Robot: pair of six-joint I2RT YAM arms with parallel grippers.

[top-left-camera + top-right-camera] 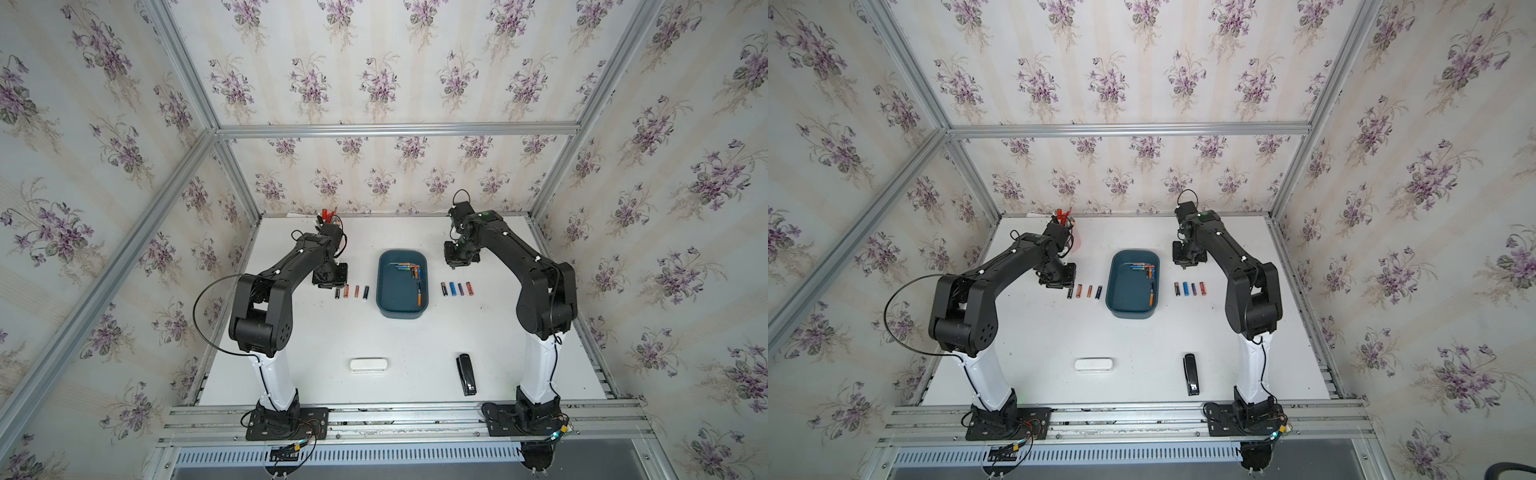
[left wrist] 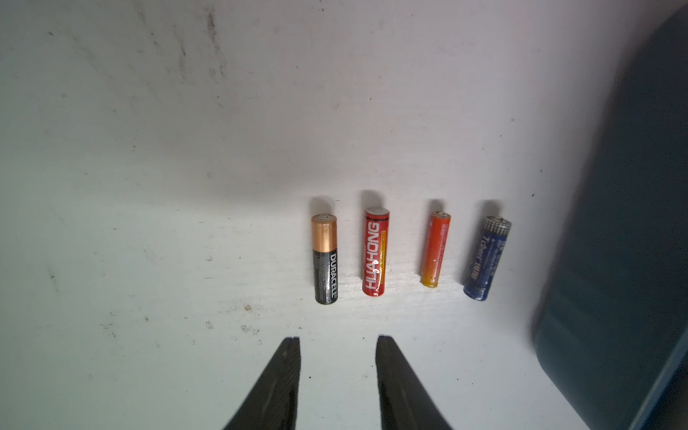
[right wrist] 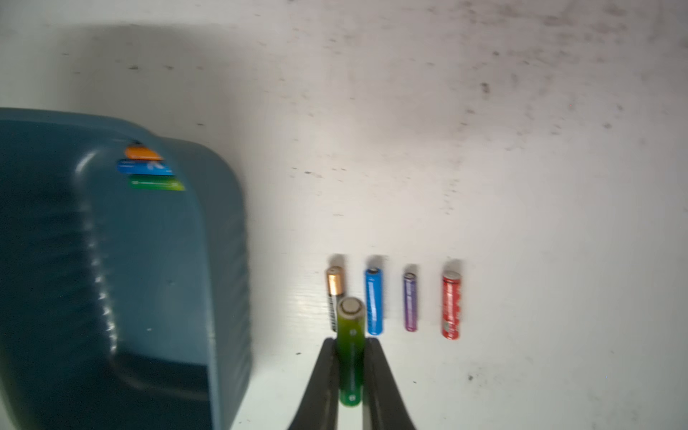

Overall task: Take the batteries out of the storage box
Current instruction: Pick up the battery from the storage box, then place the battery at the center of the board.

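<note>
The dark teal plastic storage box (image 1: 388, 299) sits mid-table on the white tabletop (image 1: 332, 345), with a few batteries (image 1: 411, 269) inside. The right gripper (image 3: 350, 341) is clamped on a green cylindrical battery (image 3: 350, 324) just beside it. The left gripper (image 2: 337, 339) hangs spread and empty near four laid-out batteries (image 2: 373, 253).

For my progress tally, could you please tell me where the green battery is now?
In the right wrist view, the green battery sits clamped in the right gripper, beside the storage box in the middle of the table, near the copper-topped battery.
</note>
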